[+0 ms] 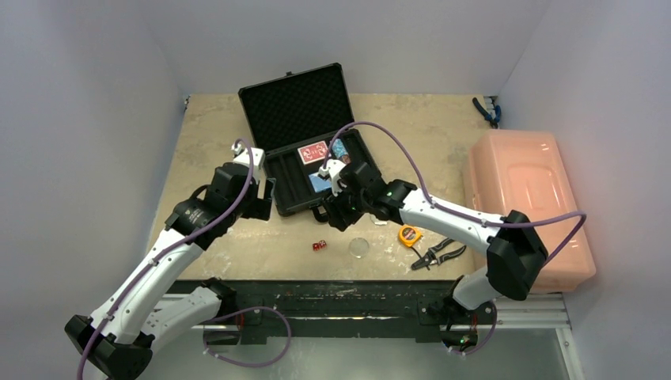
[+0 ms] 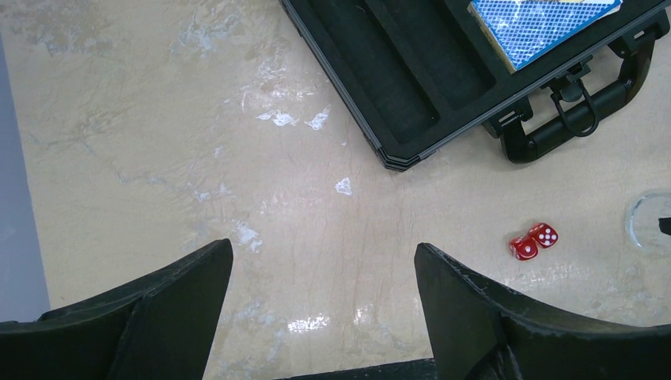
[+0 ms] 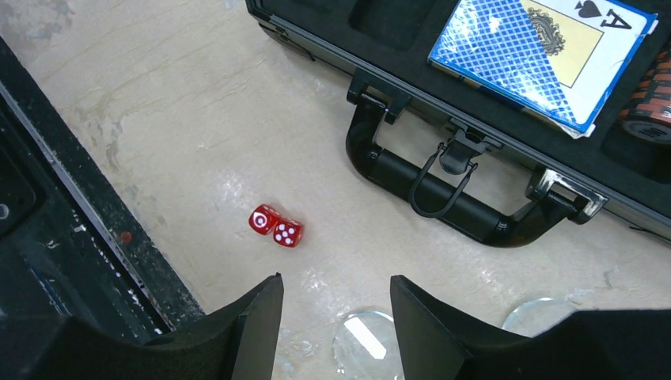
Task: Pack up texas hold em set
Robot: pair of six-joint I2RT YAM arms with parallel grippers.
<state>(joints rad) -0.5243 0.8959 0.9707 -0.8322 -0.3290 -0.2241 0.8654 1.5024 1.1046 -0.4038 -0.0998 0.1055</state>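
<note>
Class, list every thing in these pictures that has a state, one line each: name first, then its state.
briefcase: open, lid raised.
blue deck: packed in the briefcase.
red deck: packed in the briefcase.
red dice: out on the table, touching each other.
clear discs: out on the table.
left gripper: open, empty.
right gripper: open, empty, above a disc.

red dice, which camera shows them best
The right wrist view: the red dice lie close to the lens and unblocked on the table, side by side, with their pips readable. The left wrist view shows them smaller, near its right edge. The top view shows only a tiny red speck.
</note>
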